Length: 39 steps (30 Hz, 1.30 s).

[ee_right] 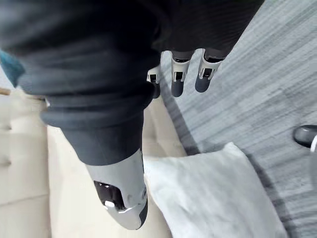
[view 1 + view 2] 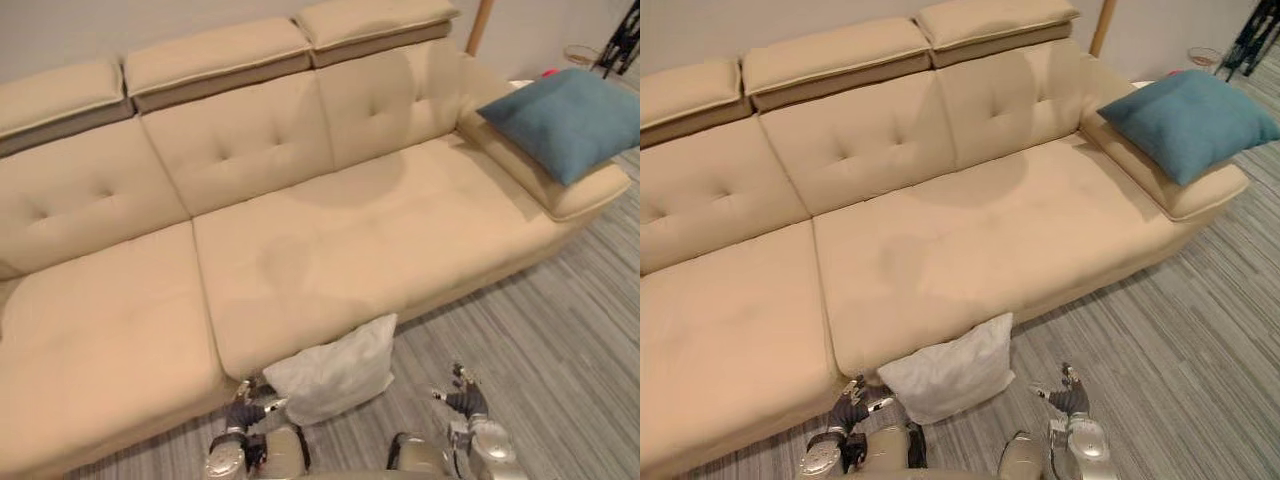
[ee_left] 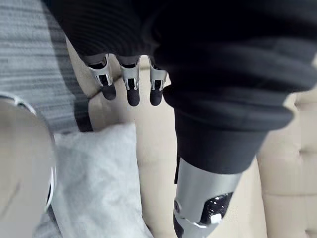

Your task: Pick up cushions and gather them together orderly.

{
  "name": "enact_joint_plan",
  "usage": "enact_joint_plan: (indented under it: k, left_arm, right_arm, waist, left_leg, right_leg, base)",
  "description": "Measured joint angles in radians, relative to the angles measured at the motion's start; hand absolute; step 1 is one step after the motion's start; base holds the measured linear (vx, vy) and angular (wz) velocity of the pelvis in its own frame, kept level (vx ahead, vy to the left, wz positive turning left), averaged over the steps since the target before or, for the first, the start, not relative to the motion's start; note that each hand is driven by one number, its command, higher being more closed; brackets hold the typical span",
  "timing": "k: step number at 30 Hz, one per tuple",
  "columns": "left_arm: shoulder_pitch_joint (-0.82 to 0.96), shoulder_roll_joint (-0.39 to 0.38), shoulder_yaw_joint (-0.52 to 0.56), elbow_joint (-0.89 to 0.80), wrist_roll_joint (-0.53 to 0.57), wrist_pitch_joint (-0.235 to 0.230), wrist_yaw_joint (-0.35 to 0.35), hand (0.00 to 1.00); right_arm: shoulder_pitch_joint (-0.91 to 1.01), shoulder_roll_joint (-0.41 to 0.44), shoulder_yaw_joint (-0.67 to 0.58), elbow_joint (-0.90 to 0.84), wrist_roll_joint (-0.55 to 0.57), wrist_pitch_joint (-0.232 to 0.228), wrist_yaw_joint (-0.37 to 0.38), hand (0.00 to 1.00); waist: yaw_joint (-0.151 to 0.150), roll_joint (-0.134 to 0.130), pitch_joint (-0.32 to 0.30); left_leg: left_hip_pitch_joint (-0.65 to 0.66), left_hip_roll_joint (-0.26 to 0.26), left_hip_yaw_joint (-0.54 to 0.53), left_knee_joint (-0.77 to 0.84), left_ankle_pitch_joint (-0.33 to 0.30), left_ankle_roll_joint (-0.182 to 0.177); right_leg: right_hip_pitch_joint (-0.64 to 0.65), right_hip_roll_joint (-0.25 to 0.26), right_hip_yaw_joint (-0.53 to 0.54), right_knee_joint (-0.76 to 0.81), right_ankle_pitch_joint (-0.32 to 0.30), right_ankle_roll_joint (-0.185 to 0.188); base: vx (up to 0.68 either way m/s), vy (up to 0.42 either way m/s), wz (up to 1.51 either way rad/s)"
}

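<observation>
**White cushion on floor at sofa's front edge**

Nearest, both hands are held empty, with fingers straight and relaxed. The left hand (image 2: 245, 408) is just beside the white cushion (image 2: 335, 370), and the right hand (image 2: 465, 402) is over the striped grey floor (image 2: 540, 340). The soft, crumpled white cushion is leaned against the tufted beige sofa (image 2: 330, 240). Open floor is left along the sofa's front. Farthest, a square blue cushion (image 2: 570, 120) is laid on the sofa's right armrest.

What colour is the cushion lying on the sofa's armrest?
The cushion is teal blue; the left eye view shows it best.
</observation>
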State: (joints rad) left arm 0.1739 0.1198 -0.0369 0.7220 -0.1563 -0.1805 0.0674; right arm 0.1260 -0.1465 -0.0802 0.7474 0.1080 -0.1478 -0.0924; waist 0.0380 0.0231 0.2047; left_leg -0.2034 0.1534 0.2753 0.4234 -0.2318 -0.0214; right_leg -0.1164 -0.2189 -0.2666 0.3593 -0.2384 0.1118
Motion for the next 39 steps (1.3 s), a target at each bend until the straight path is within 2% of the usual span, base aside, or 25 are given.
enact_joint_plan:
  k: [2, 4, 6, 11, 14, 15, 19, 21, 22, 25, 28, 29, 30, 33, 39]
  left_arm:
    - [-0.017, 0.032, 0.0, 0.006, 0.013, 0.0, 0.002, 0.0]
    - [-0.032, 0.056, 0.0, 0.026, 0.014, 0.001, 0.004, 0.0]
    - [-0.072, 0.093, -0.001, 0.022, 0.022, 0.001, 0.011, 0.0]
    - [-0.168, 0.142, 0.003, -0.033, 0.012, -0.016, 0.048, 0.0]
    - [-0.245, 0.132, 0.006, -0.035, -0.006, -0.023, 0.058, 0.0]
    - [-0.3, 0.116, 0.008, -0.035, -0.027, -0.025, 0.071, 0.0]
    - [-0.423, 0.071, 0.008, -0.035, -0.05, -0.024, 0.092, 0.0]
    - [-0.469, 0.048, 0.007, -0.036, -0.05, -0.025, 0.098, 0.0]
    - [-0.517, 0.024, 0.004, -0.036, -0.061, -0.025, 0.11, 0.0]
    - [-0.618, -0.007, -0.008, -0.047, -0.069, -0.025, 0.116, 0.0]
    - [-0.699, -0.033, -0.027, -0.054, -0.072, -0.025, 0.141, 0.0]
    - [-0.736, -0.038, -0.035, -0.064, -0.078, -0.025, 0.156, 1.0]
    - [-0.775, -0.048, -0.04, -0.07, -0.079, -0.024, 0.166, 1.0]
    - [-0.827, -0.044, -0.039, -0.095, -0.088, -0.018, 0.207, 1.0]
    - [-0.829, 0.004, -0.041, -0.191, -0.089, 0.007, 0.265, 1.0]
  right_arm:
    - [-0.007, -0.002, 0.0, 0.016, 0.0, 0.001, -0.001, 0.0]
    - [-0.022, -0.003, 0.0, 0.026, 0.0, 0.001, -0.004, 0.0]
    - [-0.068, -0.004, 0.0, 0.037, -0.003, 0.001, -0.02, 0.0]
    - [-0.192, -0.032, -0.001, 0.028, -0.034, -0.002, -0.067, 0.0]
    - [-0.26, -0.06, -0.002, 0.02, -0.041, -0.001, -0.102, 0.0]
    - [-0.301, -0.073, -0.003, 0.02, -0.041, 0.001, -0.124, 0.0]
    - [-0.415, -0.082, -0.003, 0.013, -0.041, 0.003, -0.159, 0.0]
    - [-0.467, -0.083, -0.003, 0.013, -0.04, 0.004, -0.173, 0.0]
    - [-0.523, -0.087, 0.0, 0.012, -0.04, 0.004, -0.189, 0.0]
    - [-0.654, -0.092, 0.005, 0.012, -0.04, 0.004, -0.2, 0.0]
    - [-0.76, -0.096, 0.03, 0.012, -0.039, 0.006, -0.22, 0.0]
    - [-0.806, -0.096, 0.047, 0.012, -0.038, 0.006, -0.233, 0.0]
    - [-0.856, -0.091, 0.066, 0.011, -0.032, 0.007, -0.237, 1.0]
    - [-0.942, -0.06, 0.092, -0.023, -0.011, 0.026, -0.268, 1.0]
    - [-0.945, -0.057, 0.136, -0.135, 0.021, 0.042, -0.32, 1.0]
  waist:
    - [-0.008, -0.013, 0.008]
    - [-0.015, -0.012, 0.014]
    - [-0.022, -0.021, 0.062]
    - [-0.012, -0.022, 0.138]
    - [0.002, -0.018, 0.169]
    - [0.002, -0.013, 0.203]
    - [0.001, -0.013, 0.253]
    - [0.001, -0.014, 0.272]
    - [0.002, -0.012, 0.279]
    - [0.001, -0.01, 0.313]
    - [0.003, -0.007, 0.328]
    - [0.002, -0.007, 0.334]
    - [0.004, -0.007, 0.335]
    - [0.005, -0.006, 0.335]
    - [-0.002, -0.006, 0.335]
  left_leg:
    - [-0.04, -0.019, -0.005, 0.023, -0.006, 0.01]
    - [-0.089, -0.036, -0.03, 0.075, -0.004, 0.022]
    - [-0.117, -0.057, -0.038, 0.129, -0.015, 0.039]
    - [-0.241, -0.036, -0.02, 0.232, -0.037, 0.052]
    - [-0.361, -0.009, -0.02, 0.302, -0.053, 0.053]
    - [-0.425, 0.008, -0.029, 0.345, -0.058, 0.052]
    - [-0.607, 0.044, -0.057, 0.445, -0.057, 0.053]
    - [-0.671, 0.054, -0.062, 0.483, -0.056, 0.054]
    - [-0.748, 0.064, -0.071, 0.52, -0.056, 0.054]
    - [-0.88, 0.081, -0.087, 0.571, -0.045, 0.05]
    - [-0.975, 0.092, -0.101, 0.608, -0.031, 0.052]
    - [-1.01, 0.094, -0.104, 0.623, -0.027, 0.053]
    - [-1.048, 0.099, -0.106, 0.641, -0.024, 0.053]
    - [-1.102, 0.111, -0.107, 0.666, -0.021, 0.055]
    - [-1.127, 0.124, -0.106, 0.664, -0.013, 0.053]
  right_leg:
    - [-0.032, -0.014, 0.029, 0.017, -0.002, 0.003]
    - [-0.058, -0.02, 0.051, 0.048, -0.007, 0.011]
    - [-0.073, -0.04, 0.083, 0.108, -0.01, 0.028]
    - [-0.203, -0.031, 0.165, 0.235, -0.037, 0.041]
    - [-0.33, -0.017, 0.188, 0.308, -0.064, 0.052]
    - [-0.392, -0.009, 0.19, 0.356, -0.08, 0.047]
    - [-0.584, 0.013, 0.199, 0.493, -0.104, 0.022]
    - [-0.655, 0.016, 0.205, 0.545, -0.115, 0.016]
    - [-0.736, 0.025, 0.215, 0.596, -0.126, 0.011]
    - [-0.874, 0.032, 0.218, 0.674, -0.133, -0.002]
    - [-0.975, 0.04, 0.223, 0.728, -0.138, -0.011]
    - [-1.013, 0.041, 0.227, 0.751, -0.138, -0.011]
    - [-1.058, 0.044, 0.233, 0.777, -0.139, -0.012]
    - [-1.117, 0.053, 0.243, 0.808, -0.139, -0.012]
    - [-1.144, 0.065, 0.244, 0.805, -0.131, -0.024]
  base:
    - [0.01, 0.144, 0.59]
    - [0.06, 0.13, 0.5]
    - [0.07, 0.135, 0.46]
    - [-0.04, 0.048, 0.2]
    - [-0.16, -0.027, -0.15]
    - [-0.13, -0.039, 0.02]
    - [-0.17, -0.072, -0.01]
    - [-0.14, -0.082, -0.02]
    - [-0.17, -0.115, -0.04]
    - [-0.12, -0.118, -0.01]
    - [-0.08, -0.107, -0.01]
    - [-0.06, -0.099, 0.0]
    - [-0.06, -0.092, -0.01]
    - [-0.08, -0.081, -0.07]
    - [-0.06, -0.056, -0.05]
